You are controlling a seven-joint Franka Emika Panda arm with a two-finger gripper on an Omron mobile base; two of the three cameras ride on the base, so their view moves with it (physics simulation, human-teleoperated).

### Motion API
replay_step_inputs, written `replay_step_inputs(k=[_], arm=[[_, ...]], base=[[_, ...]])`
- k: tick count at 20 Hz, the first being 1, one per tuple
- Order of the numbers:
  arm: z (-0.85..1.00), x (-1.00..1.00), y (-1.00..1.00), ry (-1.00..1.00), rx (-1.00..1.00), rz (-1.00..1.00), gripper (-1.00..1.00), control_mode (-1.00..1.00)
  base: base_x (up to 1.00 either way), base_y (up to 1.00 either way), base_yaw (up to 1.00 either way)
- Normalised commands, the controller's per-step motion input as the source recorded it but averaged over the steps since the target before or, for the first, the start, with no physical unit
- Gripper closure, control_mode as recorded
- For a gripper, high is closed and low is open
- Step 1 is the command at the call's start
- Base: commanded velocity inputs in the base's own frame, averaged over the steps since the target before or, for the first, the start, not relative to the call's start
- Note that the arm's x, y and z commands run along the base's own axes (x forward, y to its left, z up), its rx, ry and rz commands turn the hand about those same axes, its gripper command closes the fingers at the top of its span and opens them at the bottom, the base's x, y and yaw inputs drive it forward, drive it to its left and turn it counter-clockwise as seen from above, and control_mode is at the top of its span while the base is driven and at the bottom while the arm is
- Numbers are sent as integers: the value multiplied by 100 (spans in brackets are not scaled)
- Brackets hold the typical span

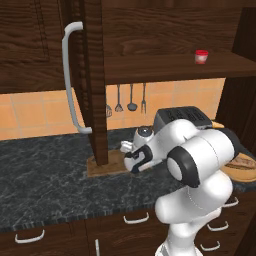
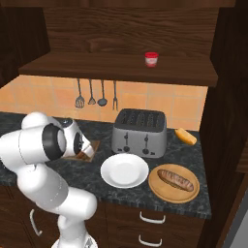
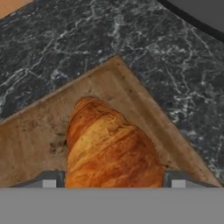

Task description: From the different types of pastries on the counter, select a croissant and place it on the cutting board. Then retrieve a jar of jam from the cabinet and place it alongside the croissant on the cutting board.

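While hovering low over the cutting board point(image 3: 131, 100), the claw point(image 3: 113, 177) is gripping the croissant point(image 3: 109, 148) between both fingertips. Left of the toaster point(image 2: 139, 131), the board is lying on the counter point(image 1: 45, 170).

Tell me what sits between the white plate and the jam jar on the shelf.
In the right base view, the toaster stands between the white plate and the jam jar; above the toaster there is only backsplash tile up to the shelf.

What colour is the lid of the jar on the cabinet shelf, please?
Red, clearest in the right base view: jar.
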Motion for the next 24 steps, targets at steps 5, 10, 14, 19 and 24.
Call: replay_step_inputs(k=[5,10,14,19,24], arm=[[-7,40,0,0,0,-8,100,-100],[-32,22,0,0,0,-3,100,-100],[-33,0,0,0,0,-1,-100,-100],[-16,0,0,0,0,-2,-100,-100],[-9,-13,0,0,0,-3,-100,-100]], base=[[0,0,0],[0,0,0],[0,0,0],[0,0,0],[0,0,0]])
